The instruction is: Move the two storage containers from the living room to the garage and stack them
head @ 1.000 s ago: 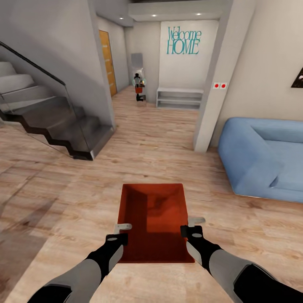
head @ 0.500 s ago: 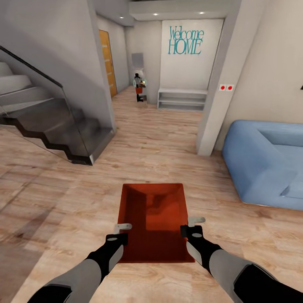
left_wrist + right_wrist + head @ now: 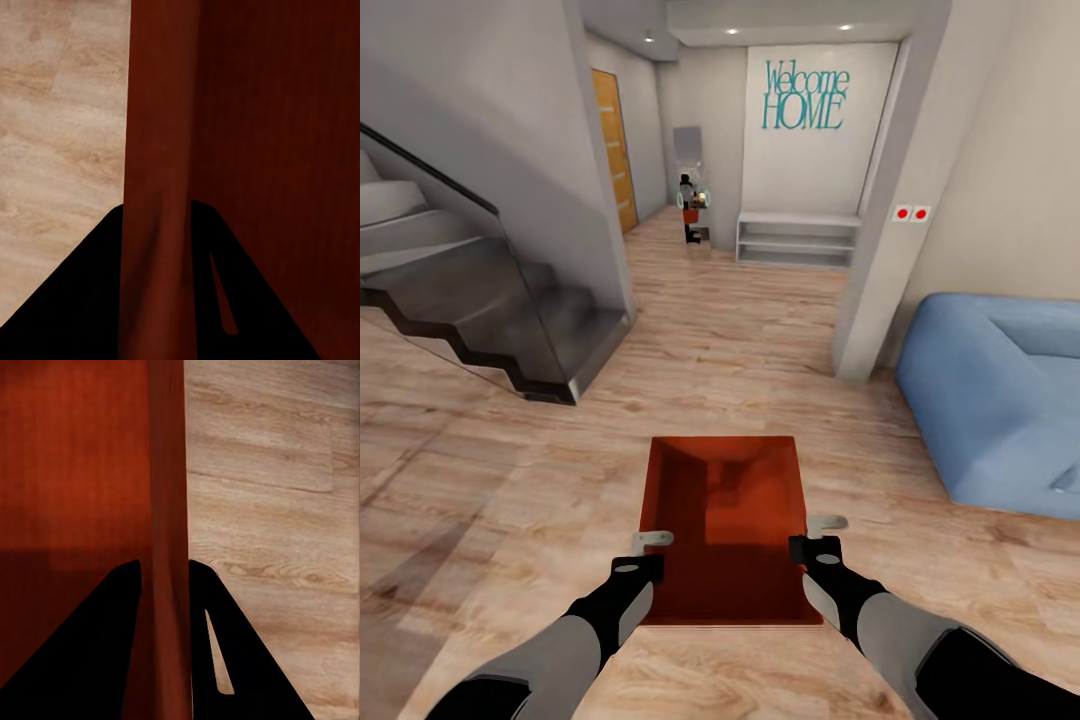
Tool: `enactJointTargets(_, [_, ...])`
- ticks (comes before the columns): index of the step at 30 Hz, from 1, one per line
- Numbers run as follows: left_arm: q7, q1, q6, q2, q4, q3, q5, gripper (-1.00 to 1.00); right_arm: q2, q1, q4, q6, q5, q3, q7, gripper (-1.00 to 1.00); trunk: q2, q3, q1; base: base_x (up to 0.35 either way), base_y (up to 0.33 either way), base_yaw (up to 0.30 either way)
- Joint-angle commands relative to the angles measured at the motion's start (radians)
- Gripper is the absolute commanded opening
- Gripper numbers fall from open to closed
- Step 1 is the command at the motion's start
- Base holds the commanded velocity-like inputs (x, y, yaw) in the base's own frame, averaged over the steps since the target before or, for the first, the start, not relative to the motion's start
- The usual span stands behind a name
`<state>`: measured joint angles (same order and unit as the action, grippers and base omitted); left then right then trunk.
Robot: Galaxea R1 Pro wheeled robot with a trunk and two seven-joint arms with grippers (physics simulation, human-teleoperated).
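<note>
I carry one orange-red storage container (image 3: pixel 725 525), open-topped and empty, held level above the light wood-plank floor of the living room. My left gripper (image 3: pixel 645 555) is shut on its left wall (image 3: pixel 154 150), and my right gripper (image 3: pixel 815 535) is shut on its right wall (image 3: pixel 169 495). In both wrist views the thin wall runs between the two dark fingers.
A dark staircase with a glass rail (image 3: pixel 470 300) stands at the left. At the right is a blue sofa (image 3: pixel 1005 395). Between them a white pillar (image 3: pixel 885 230) flanks a hallway with a white shelf (image 3: pixel 795 238), an oak door (image 3: pixel 612 150) and a "Welcome HOME" sign (image 3: pixel 805 95).
The whole view has shifted: the sofa and pillar slide right and the stairs draw closer, so the camera has moved forward. The container stays fixed in both grippers.
</note>
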<state>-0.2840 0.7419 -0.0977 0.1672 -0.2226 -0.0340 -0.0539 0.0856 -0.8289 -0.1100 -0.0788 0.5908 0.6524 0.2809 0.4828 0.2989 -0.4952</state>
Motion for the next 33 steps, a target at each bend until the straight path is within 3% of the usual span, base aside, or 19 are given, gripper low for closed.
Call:
enactJointTargets(1, [-0.018, 0.001, 0.000, -0.005, -0.006, -0.003, 0.023, -1.00, 0.000, -0.001, 0.029, -0.006, 0.027, -0.005, 0.004, -1.00, 0.001, 0.001, -0.001, 0.323, 0.000, 0.000])
enactJointTargets(33, [-0.018, 0.001, 0.000, -0.005, -0.006, -0.003, 0.023, -1.00, -0.001, -0.001, 0.029, -0.006, 0.027, -0.005, 0.004, -1.00, 0.001, 0.001, -0.001, 0.325, 0.000, 0.000])
